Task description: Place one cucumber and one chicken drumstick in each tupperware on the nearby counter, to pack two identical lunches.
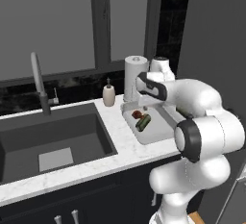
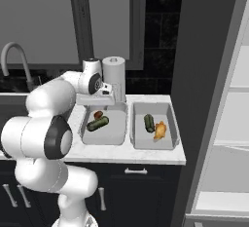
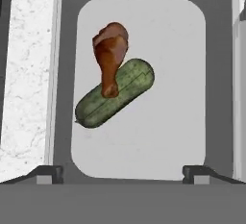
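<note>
Gripper (image 3: 123, 171) seen wide open, nothing between the tips; both dark tips low in the hand view, well apart, above the left tupperware (image 2: 87, 136). Read as a release just made over that container.

In the hand view, drumstick (image 3: 110, 57) lying left of centre, thin end resting across the cucumber (image 3: 115, 93), which ran diagonally from lower left to upper right. Touching, drumstick on top. Probably landed that way because dropped from above onto a cucumber already on the floor of the box; judgement only.

In the right base view, second tupperware (image 2: 168, 143) just right of the first, both on the counter (image 2: 146, 155) in the middle of the frame. Held a second cucumber (image 2: 149, 122) and a second drumstick (image 2: 159, 130), side by side, touching or nearly so. Each container thus appeared to hold one of each; packing judged complete or nearly so.

Arm pose: upper links folded at lower left of the right base view, forearm reaching toward centre frame, hand pointed down over the near edge of the left box, beside the paper towel roll (image 2: 115, 77). In the left base view, wrist crossing centre right, partly hiding the right container. Sink (image 1: 53, 146) at left, soap bottle (image 1: 109, 94) between it and the boxes.

Next move judged: lift straight up, clear of the walls.
</note>
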